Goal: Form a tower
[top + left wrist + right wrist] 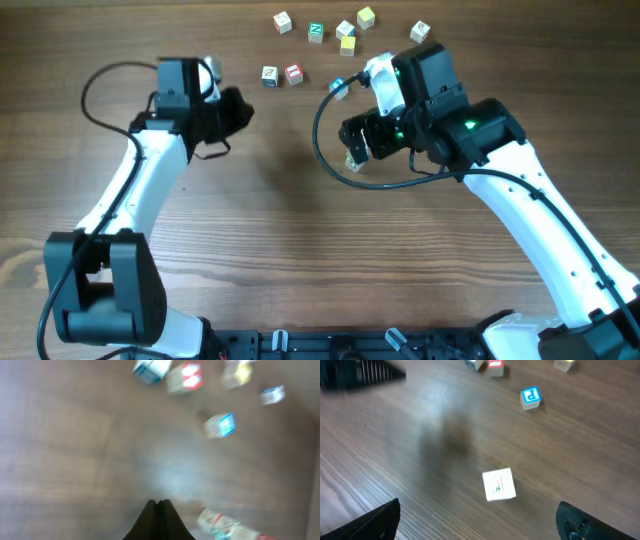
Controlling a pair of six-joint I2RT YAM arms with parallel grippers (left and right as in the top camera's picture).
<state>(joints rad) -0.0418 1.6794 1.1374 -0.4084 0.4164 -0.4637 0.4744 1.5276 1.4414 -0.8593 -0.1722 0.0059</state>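
Looking down from overhead, two arms reach over the wooden tabletop (280,220). The left hand (232,112) points to the right; whether it is wide or narrow cannot be told from up here. The right hand (357,142) hangs over the tower (352,158), which sits near the middle of the tabletop with only a pale corner showing under the black wrist. Eight loose cubes (283,20) lie in plain sight: six scattered along the far edge and two side by side nearer the left hand. A ninth, the blue-marked cube (340,85), shows partly beside the black cable (317,130).

From the left wrist everything is blurred. The left hand's two fingers (150,522) are pressed together with nothing between them. Six loose cubes spread across the top of the view. The tower appears at the lower right as a slanting row of white blocks with red and green marks; how many blocks it has cannot be told.

From the right wrist, the right hand's two fingers (375,522) sit at the bottom corners, spread wide and holding nothing. The tower stands between and just ahead of them, seen from straight above, so only its white top face with a thin greenish mark shows. Four loose cubes lie beyond it: the blue-marked cube alone, and three cut off by the upper edge.
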